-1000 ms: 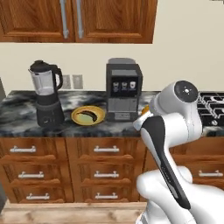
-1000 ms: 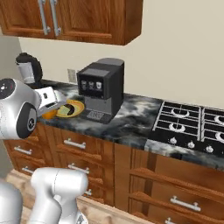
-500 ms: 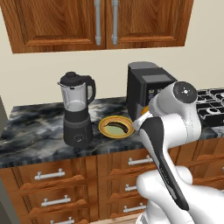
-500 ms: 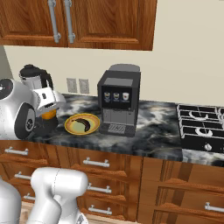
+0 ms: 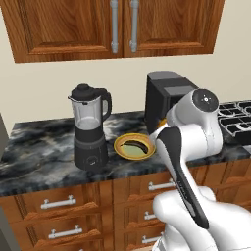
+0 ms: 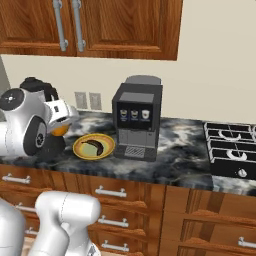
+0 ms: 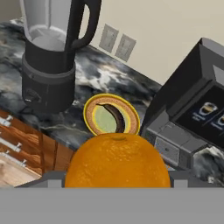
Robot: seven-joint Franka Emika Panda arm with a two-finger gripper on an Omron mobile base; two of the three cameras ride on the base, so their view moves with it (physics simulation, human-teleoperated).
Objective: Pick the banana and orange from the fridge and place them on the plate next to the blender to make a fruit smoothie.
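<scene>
- The whole picture has shifted since a second ago: the base has driven, so the counter point(image 5: 44, 142) and all on it now stand closer and more to the middle of both base views. You should not read this as a move of the things; only the cameras moved.
- The coffee machine point(image 6: 136, 120) stands on the counter just right of the plate, and the stove point(image 6: 235, 150) is further right.
- The blender point(image 5: 89, 127) stands on the counter left of the plate, near it but apart.
- The plate point(image 5: 135, 146) lies between the blender and the coffee machine. It is now within closer reach of the arm than before.
- The orange point(image 7: 117, 161) sits low in the hand view, right at the gripper point(image 6: 60, 120), above the counter's front edge and short of the plate. The tips are hidden behind it, but the jaws stand wide and I judge they grip the orange.
- The banana point(image 7: 114, 117) already lies on the plate, dark and curved.
- So one fruit is done, and the second is almost there. You need only to carry the orange forward over the plate and release it beside the banana.
</scene>
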